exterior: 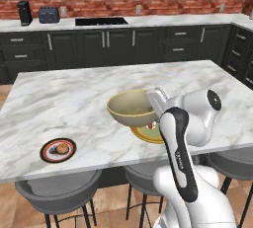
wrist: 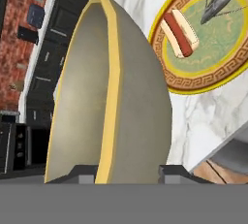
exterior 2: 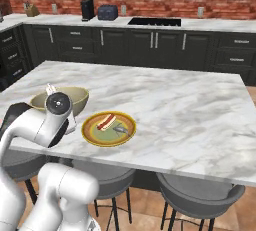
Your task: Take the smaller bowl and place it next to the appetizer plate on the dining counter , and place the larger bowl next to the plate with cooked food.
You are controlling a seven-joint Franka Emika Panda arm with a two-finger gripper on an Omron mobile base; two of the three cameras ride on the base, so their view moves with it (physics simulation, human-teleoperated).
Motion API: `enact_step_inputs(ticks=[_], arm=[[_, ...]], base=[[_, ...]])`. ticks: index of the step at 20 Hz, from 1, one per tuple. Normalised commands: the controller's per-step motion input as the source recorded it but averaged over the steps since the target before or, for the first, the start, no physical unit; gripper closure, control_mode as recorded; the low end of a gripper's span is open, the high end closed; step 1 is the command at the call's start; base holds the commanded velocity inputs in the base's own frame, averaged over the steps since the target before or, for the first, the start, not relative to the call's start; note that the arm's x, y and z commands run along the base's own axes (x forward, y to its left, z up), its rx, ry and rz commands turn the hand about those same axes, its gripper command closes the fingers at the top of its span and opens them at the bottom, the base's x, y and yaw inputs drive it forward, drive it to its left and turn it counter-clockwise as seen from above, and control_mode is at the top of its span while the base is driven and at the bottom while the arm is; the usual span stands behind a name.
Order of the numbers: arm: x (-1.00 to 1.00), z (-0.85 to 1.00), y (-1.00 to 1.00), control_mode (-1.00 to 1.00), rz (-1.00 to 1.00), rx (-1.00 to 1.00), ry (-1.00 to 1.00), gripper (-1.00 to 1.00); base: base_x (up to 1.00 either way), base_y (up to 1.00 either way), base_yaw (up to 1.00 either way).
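My gripper (exterior: 149, 105) is shut on the right rim of the larger bowl (exterior: 129, 107), a wide beige bowl with a thin yellow rim. The bowl (exterior 2: 76, 97) sits tipped just left of the plate with cooked food (exterior 2: 109, 128), near the front edge of the dining counter (exterior: 89, 94). From the hand view the bowl (wrist: 97, 97) stands edge-on between my fingertips, gripper (wrist: 126, 172), with the yellow plate (wrist: 208, 48) beyond it. Whether the bowl touches the marble I cannot tell. The appetizer plate (exterior: 58, 150) lies at the front left. The smaller bowl is out of view.
Grey round stools (exterior: 57, 188) (exterior 2: 197, 187) stand under the counter's front edge. Behind the island runs the wall counter (exterior: 148, 22) with a cooktop (exterior: 101, 21), a toaster (exterior: 48, 14) and a dark appliance (exterior: 24, 13). Bare marble stretches right of the yellow plate (exterior 2: 195, 110).
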Motion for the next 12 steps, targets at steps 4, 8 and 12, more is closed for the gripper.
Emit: enact_step_inputs(ticks=[4, 8, 12], arm=[[0.46, -0.39, 0.51, -1.0, -0.15, -0.1, 0.0, 1.0], [0.39, -0.17, 0.13, -1.0, -0.07, 0.0, 0.0, 1.0], [0.36, -0.4, 0.04, -1.0, -0.06, 0.0, 0.02, 1.0]], base=[[0.0, 0.0, 0.0], [0.0, 0.0, 0.0], [0.0, 0.0, 0.0]])
